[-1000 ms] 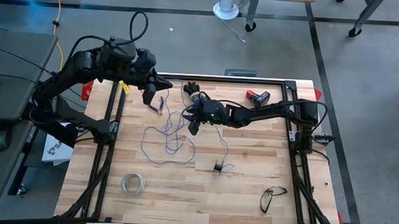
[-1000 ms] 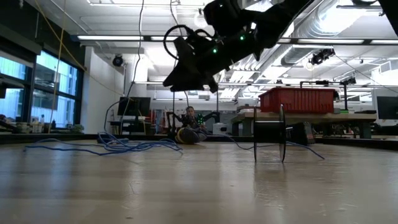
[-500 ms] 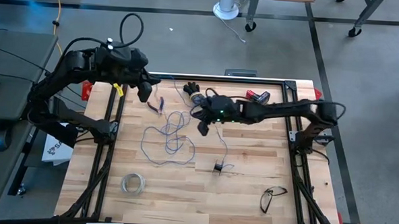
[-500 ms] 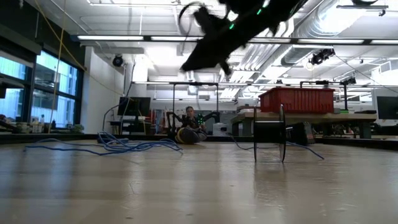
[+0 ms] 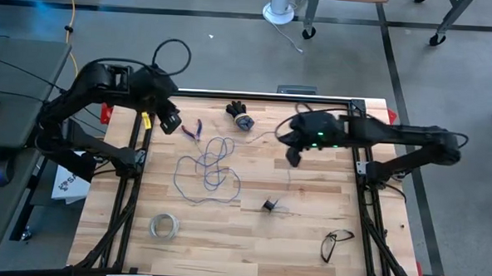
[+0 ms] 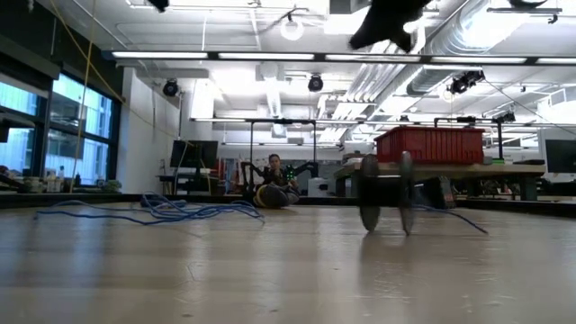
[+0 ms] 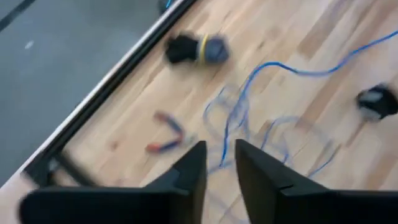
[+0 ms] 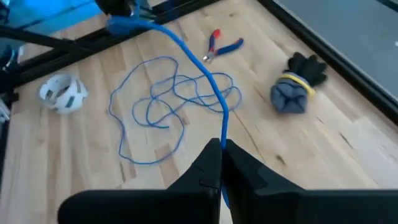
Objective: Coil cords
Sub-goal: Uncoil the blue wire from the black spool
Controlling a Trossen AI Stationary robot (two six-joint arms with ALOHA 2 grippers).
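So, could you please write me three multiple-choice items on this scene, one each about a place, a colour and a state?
1. Where does the spool stand?
A. on the floor
B. on the table, between the loose wire and the glasses
C. in the left end effector

2. What colour is the wire?
A. blue
B. yellow
C. red

3. How is the right end effector?
A. wide open, empty
B. shut on the pliers
C. shut on the wire

Answers:
1 B: the high view shows it on the wood, with the glasses further toward the table's corner.
2 A: the right wrist view shows it blue.
3 C: its fingers meet on the strand.
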